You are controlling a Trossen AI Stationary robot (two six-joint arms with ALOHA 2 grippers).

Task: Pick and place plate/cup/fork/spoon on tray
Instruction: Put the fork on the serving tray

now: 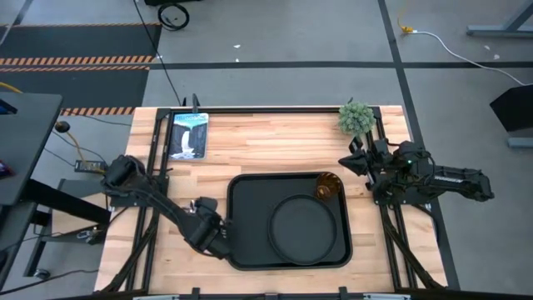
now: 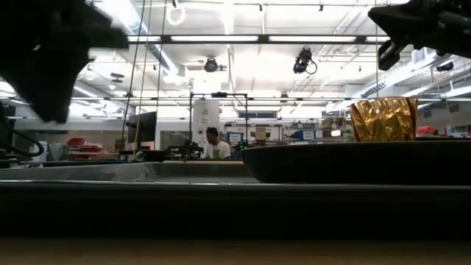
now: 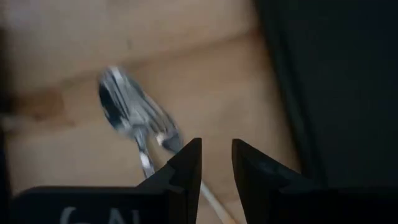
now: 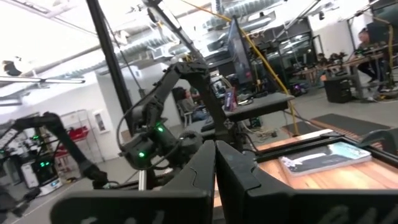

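Observation:
The black tray lies at the table's middle. On it rest the round black plate and, at its far right corner, the amber cup, which also shows in the low view. My left gripper is low over the wood just left of the tray, slightly open. Ahead of it lies the spoon, blurred, bowl on the wood. A second silvery piece lies beside it; whether it is the fork I cannot tell. A thin handle shows in the gap between the fingers. My right gripper is shut, raised at the table's right.
A blue-and-white picture card lies at the far left of the table. A small green plant stands at the far right corner. The tray's raised left edge is close beside my left gripper. Bare wood lies between card and tray.

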